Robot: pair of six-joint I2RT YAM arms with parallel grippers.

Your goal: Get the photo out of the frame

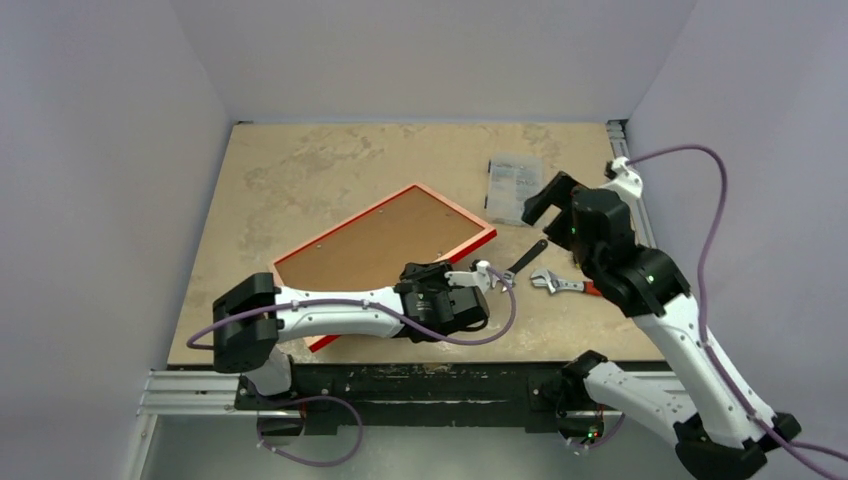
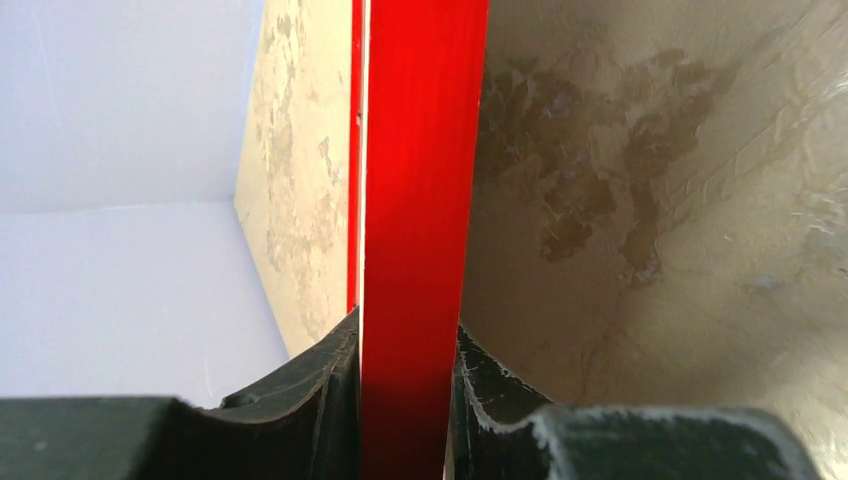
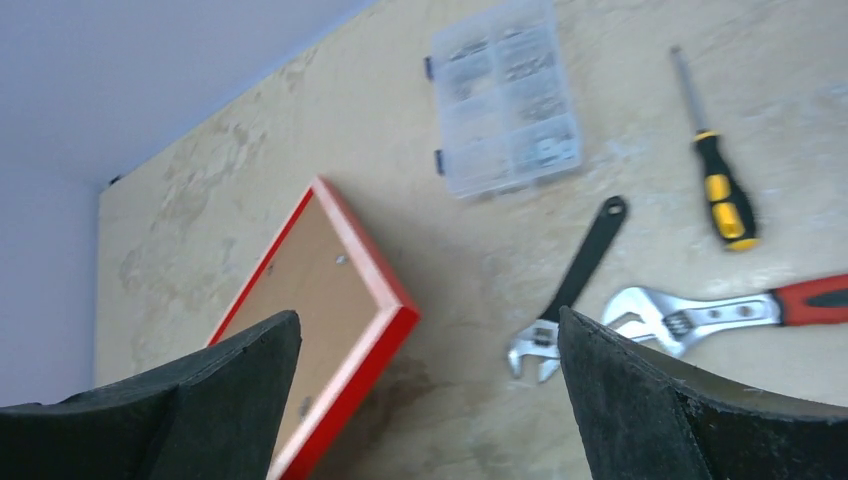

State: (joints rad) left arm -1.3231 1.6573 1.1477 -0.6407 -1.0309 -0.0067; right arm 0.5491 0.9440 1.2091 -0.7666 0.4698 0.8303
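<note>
Top external: the photo (image 1: pixel 385 240), brown back up, inside the frame (image 1: pixel 458 208).

Frame (image 1: pixel 455 207) near side partly hidden under left arm (image 1: pixel 340 310); organizer box (image 3: pixel 505 95) contents blurred, maybe screws.

Red frame (image 1: pixel 457 209), photo (image 1: pixel 385 240) brown-back up inside

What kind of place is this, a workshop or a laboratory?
Probably a robot test cell in a laboratory: robot arms mounted at a table's edge, plain walls around it, and a screwdriver and red-handled wrench laid out.
</note>
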